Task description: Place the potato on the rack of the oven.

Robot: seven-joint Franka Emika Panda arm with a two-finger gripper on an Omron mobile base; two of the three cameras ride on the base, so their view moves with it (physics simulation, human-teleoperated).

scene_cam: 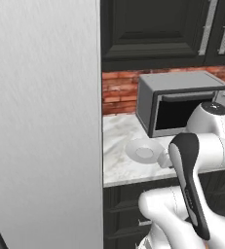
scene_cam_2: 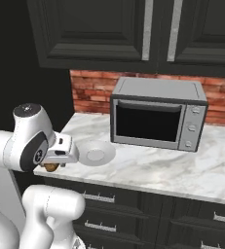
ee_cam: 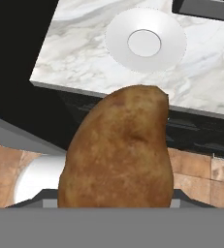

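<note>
At mid-frame in the right base view stands the grey toaster oven (scene_cam_2: 158, 114), on the marble counter (scene_cam_2: 182, 170). Left of it lies the pale plate (scene_cam_2: 95, 153). At lower left, the gripper (scene_cam_2: 53, 165) is clenched on the potato (ee_cam: 118, 152) (mostly hidden by the gripper), held just off the counter's front edge.

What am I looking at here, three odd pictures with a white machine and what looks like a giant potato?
It is a rendered kitchen with a white robot arm. Two pictures come from cameras behind the arm, left and right of it. The third comes from a camera on its hand, so the potato looks huge, close to the lens. In the right picture it peeks out brown under the gripper, beside the counter's corner. It seems to be held. On the marble counter lie a pale plate and a grey toaster oven, below dark cabinets.
</note>
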